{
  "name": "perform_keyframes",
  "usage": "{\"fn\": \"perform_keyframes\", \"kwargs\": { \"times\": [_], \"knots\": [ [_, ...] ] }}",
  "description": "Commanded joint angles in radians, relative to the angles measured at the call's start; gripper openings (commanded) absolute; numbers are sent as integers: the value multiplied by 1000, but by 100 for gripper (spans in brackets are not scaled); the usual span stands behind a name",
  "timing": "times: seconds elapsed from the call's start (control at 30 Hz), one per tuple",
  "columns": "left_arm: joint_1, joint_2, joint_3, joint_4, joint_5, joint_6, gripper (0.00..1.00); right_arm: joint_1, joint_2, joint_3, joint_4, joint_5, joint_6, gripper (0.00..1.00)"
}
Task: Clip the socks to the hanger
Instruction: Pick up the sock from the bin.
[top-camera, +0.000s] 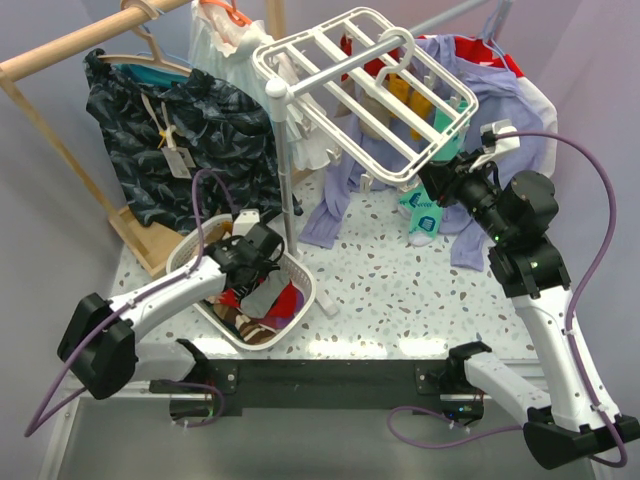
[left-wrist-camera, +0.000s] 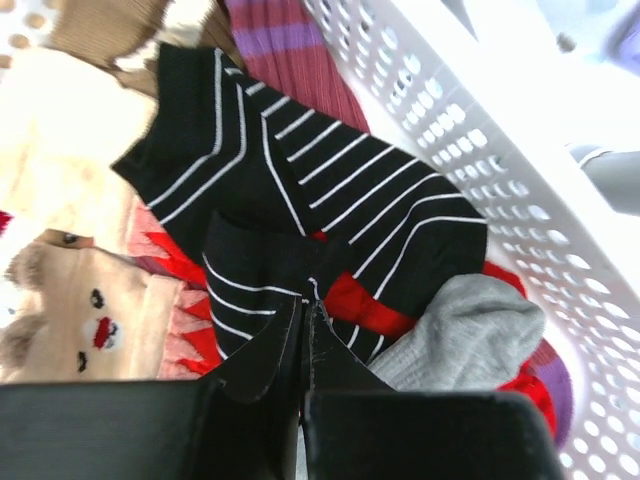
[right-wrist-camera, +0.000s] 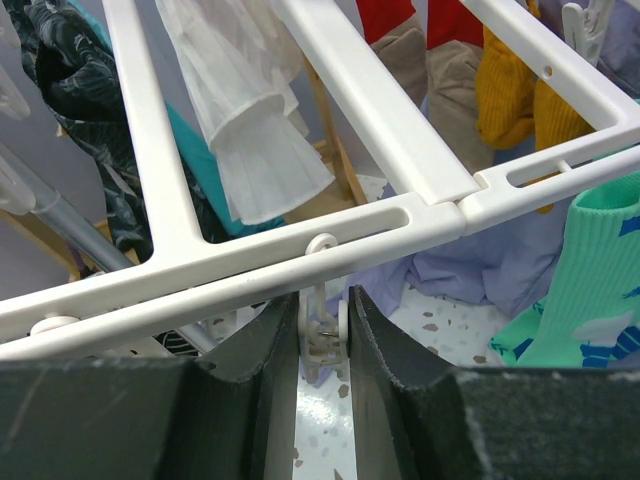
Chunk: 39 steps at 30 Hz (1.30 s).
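The white grid hanger hangs tilted over the back of the table and fills the right wrist view. My right gripper is under its near edge, jaws shut on a small white clip. Two red pieces with tan ends hang at the hanger's far side. My left gripper is down in the white basket. Its fingers are shut, tips meeting on a fold of the black, white-striped cloth with red.
A teal sock and a yellow one hang from the hanger. Purple cloth lies beneath it. A metal pole stands behind the basket. A wooden rack holds a dark garment. Grey and bear-face socks lie in the basket.
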Motion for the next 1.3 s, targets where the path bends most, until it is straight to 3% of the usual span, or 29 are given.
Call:
{"fn": "perform_keyframes", "kwargs": {
  "times": [0.0,0.2,0.33,0.63,0.77,0.9,1.13,1.27],
  "knots": [
    [-3,-97,23,-17,-59,-9,0,-1,-10,-7,-12,-16,2,6],
    [-3,-254,150,-18,-97,129,0,0,-10,10,-8,-15,2,6],
    [-3,-367,215,86,-28,269,0,-1,-8,19,-8,-15,2,6],
    [-3,-485,281,250,363,458,0,0,-10,36,-10,-22,15,6],
    [-5,-531,201,412,591,433,0,0,-13,41,-12,-19,25,6],
    [-11,-525,120,581,720,352,0,0,-19,41,-10,-15,46,6],
    [-135,-427,11,954,721,283,0,-1,-14,39,-2,-18,98,5],
    [-230,-348,-17,1151,623,323,0,0,-13,38,-1,-21,135,5]
  ]
}}
